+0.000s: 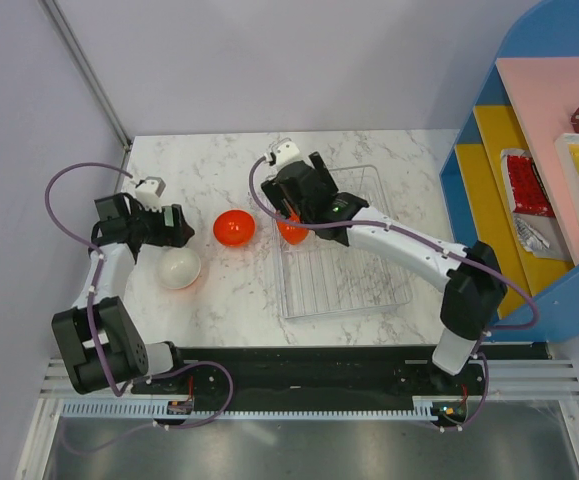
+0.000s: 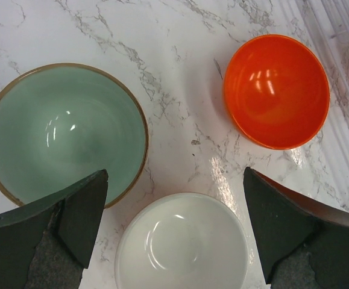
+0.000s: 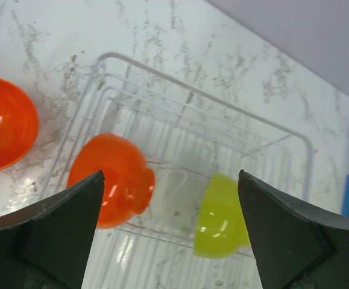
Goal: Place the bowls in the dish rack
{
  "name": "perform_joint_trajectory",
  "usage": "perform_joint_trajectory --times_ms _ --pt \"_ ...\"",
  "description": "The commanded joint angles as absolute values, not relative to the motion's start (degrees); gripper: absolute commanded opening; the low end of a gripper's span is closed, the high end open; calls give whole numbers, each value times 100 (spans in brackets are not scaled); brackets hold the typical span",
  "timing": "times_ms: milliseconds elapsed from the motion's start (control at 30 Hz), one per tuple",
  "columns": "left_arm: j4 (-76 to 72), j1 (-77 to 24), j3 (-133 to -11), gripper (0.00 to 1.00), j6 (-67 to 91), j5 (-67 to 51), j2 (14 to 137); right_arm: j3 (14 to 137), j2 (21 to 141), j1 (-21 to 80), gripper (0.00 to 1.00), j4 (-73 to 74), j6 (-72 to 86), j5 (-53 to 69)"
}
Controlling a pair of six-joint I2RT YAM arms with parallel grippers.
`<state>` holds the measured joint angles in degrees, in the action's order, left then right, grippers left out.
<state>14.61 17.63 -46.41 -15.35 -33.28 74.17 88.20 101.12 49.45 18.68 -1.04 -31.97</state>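
The marble counter (image 1: 219, 170) carries everything. The clear dish rack (image 1: 354, 285) sits on its right half, inside my right arm's reach, which I judge is why that arm works the rack.

My right gripper (image 3: 169, 180) hangs over the rack's left end, spread wide and holding nothing. Below it two bowls already lie in the rack. An orange-backed bowl (image 3: 111, 180) is tipped on its side with its foot showing, close to the left wall. A lime-green bowl (image 3: 222, 217), also on its side, sits further along the ribs, apart from the first. Lying on edge, they take less room than flat bowls and leave the rest of the ribs bare.

My left gripper (image 2: 175, 171) hovers over the counter's left half, also spread and empty, looking down at a slant on three upright bowls still to be loaded. The pale mint bowl (image 2: 66, 129) is the biggest in that view and lies under my left finger. The red-orange bowl (image 2: 276, 90) stands just beside the rack's left wall, so it looks the easiest to move next. The white bowl (image 2: 183, 241) sits between my fingers, nearest the arm's base. None of the three touch, which leaves room for a finger to slip over a rim.
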Motion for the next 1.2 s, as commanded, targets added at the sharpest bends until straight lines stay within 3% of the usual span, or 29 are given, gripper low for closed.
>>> perform_joint_trajectory --times_ms 0,467,700,900,1000,1167 --pt "1292 1627 -5027 100 -1837 -3419 7725 8834 9414 4571 98 1784 -887 -3832" --pt "1116 291 -5422 100 -1925 -2708 8577 7067 7771 3253 98 2847 -1652 -2945" --pt "1178 -184 -5923 100 -1934 -2435 9254 6706 7541 2269 98 3541 -1749 -1610" --pt "1204 -281 -6134 84 -2004 -2286 9816 6671 7725 1758 98 4218 -2021 -520" --pt "1204 -290 -6187 69 -2065 -2224 10010 6609 7866 1530 98 4271 -2039 -203" --pt "1248 -308 -6196 52 -2092 -2276 10125 6644 8269 1257 96 4149 -1873 -17"
